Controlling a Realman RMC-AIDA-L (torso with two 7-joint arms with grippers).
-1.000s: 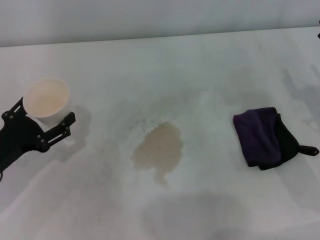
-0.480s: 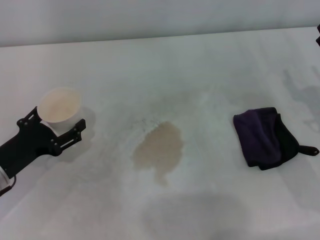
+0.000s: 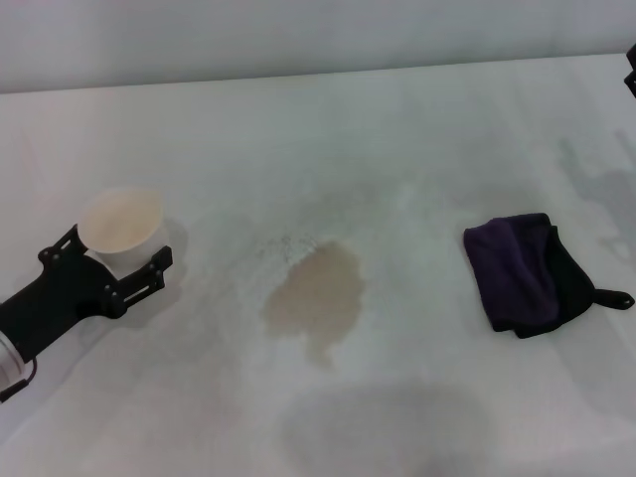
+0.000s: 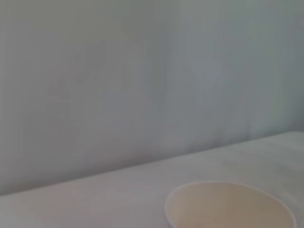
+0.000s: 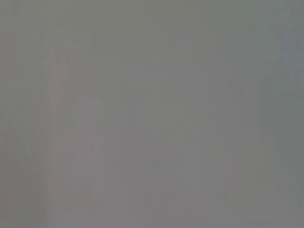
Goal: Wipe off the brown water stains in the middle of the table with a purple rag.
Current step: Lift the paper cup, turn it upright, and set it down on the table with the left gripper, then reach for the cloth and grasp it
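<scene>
Brown stains (image 3: 316, 296) mid-table (image 3: 397, 129), unwiped | rag (image 3: 527, 273) well right, untouched | left gripper (image 3: 111, 266) open around cup (image 3: 121, 227), has nudged it nearer the stains | right gripper barely at far-right edge, jaws unclear | wiping not begun

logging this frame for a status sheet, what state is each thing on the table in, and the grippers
brown water stains: unwiped, a wet blotch mid-table
purple rag: folded, flat on the table, untouched, on the robot's right
paper cup: upright, open top, between the left gripper's fingers
left gripper: open around the paper cup, at the table's left
right gripper: barely in view at the far right edge
table: smudged grey around the stains
</scene>
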